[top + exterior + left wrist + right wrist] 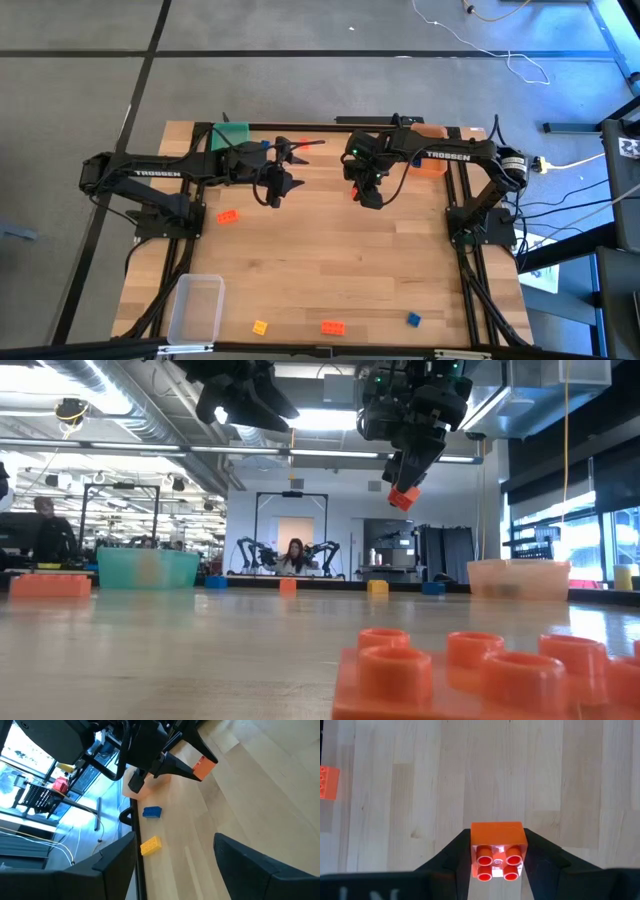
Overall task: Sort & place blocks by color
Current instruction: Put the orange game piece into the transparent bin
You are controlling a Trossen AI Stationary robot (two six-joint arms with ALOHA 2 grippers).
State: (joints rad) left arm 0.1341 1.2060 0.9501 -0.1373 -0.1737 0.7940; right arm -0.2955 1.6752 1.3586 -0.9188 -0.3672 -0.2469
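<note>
My right gripper (368, 195) hangs over the middle of the table, shut on a small orange-red block (497, 837), which also shows in the low view (404, 497). My left gripper (275, 190) hovers to its left, open and holding nothing (185, 870). Loose blocks lie flat on the wood: an orange one (228, 216) under the left arm, and a yellow one (260, 326), an orange one (333, 327) and a blue one (413, 319) by the near edge. A blue block (152, 812) and a yellow block (151, 845) lie by a table edge beyond the right arm. My right gripper pinches the orange-red block by two opposite side walls (474, 842) between its two fingers. The fingers slant steeply down from above. The block is lifted well clear of the table, and its studded face (495, 862) is turned back toward the wrist.
A green bin (232, 135) stands at the far left and an orange bin (430, 160) at the far right under the right arm. A clear bin (197, 305) sits at the near left corner. Bare wood lies between the arms and the near edge.
</note>
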